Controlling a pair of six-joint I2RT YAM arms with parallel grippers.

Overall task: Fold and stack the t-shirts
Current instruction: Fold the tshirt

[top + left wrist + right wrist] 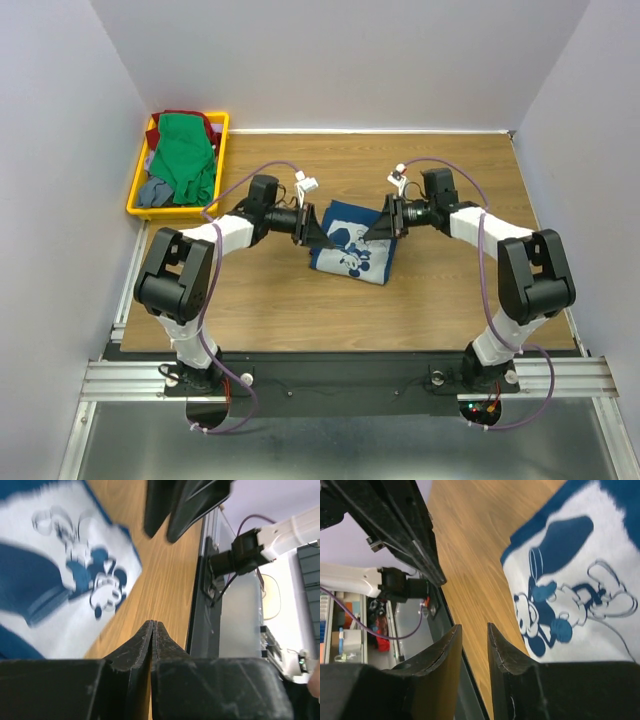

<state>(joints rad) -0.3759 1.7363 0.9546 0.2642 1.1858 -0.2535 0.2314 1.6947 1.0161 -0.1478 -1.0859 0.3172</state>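
A folded dark navy-blue t-shirt (350, 245) with a white cartoon print lies flat mid-table. It also partly fills the left wrist view (60, 570) and the right wrist view (580, 580). My left gripper (322, 235) hovers at its left edge, jaws shut with nothing between them (153, 623). At the shirt's right edge my right gripper (380, 228) stands open by a narrow gap, empty (474, 626). A bright green t-shirt (185, 160), a dark red one (185, 117) and a grey-blue one (155, 190) are heaped in the tray.
The yellow plastic tray (136, 180) sits at the table's back left corner. Bare wooden tabletop (450, 290) surrounds the navy shirt. Grey walls close in the left, back and right sides. The black metal base rail (340, 365) runs along the near edge.
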